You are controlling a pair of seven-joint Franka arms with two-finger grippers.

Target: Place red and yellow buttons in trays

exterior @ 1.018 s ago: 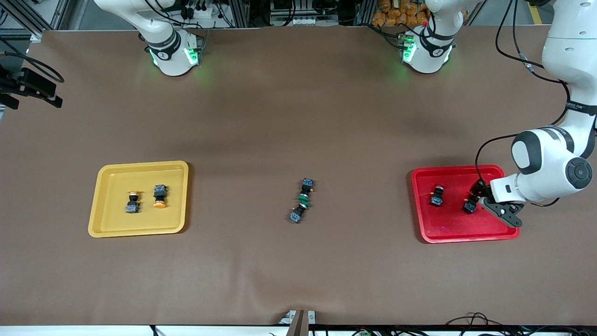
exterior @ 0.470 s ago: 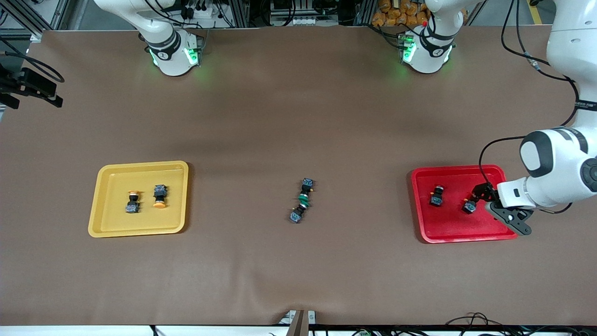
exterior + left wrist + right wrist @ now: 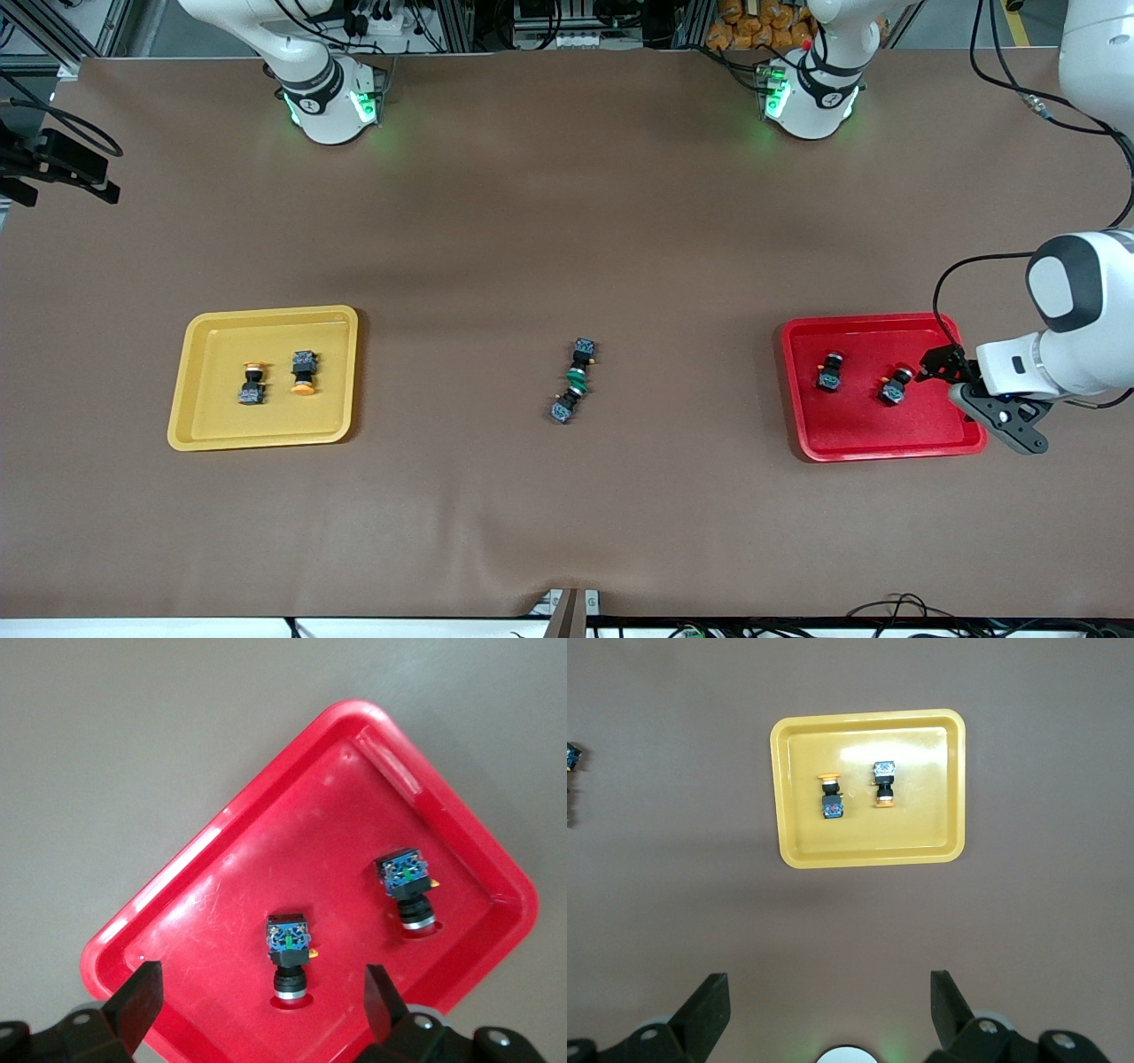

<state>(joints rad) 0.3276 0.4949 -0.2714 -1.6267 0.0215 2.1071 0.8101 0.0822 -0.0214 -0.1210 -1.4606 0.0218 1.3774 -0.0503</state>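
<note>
The red tray (image 3: pixel 873 319) holds two red buttons (image 3: pixel 829 372) (image 3: pixel 893 388), lying apart. My left gripper (image 3: pixel 974 397) is open and empty, over the tray's edge at the left arm's end, beside the nearer button. The left wrist view shows the tray's rim (image 3: pixel 190 855), both buttons (image 3: pixel 289 948) (image 3: pixel 407 886) and my open gripper (image 3: pixel 261 1005). The yellow tray (image 3: pixel 266 312) holds two yellow buttons (image 3: pixel 252 383) (image 3: pixel 303 371). My right gripper (image 3: pixel 830 1010) is open and empty, high over the bare table. It sees the yellow tray (image 3: pixel 868 716) below and is at the left edge of the front view.
Two green-capped switches (image 3: pixel 574 381) lie end to end in a short row at the middle of the brown table, between the two trays. Cables run along the table edge nearest the front camera.
My left gripper has drawn away from the red button toward the left arm's end of the table. The button stays in the red tray. The right arm has not moved.
</note>
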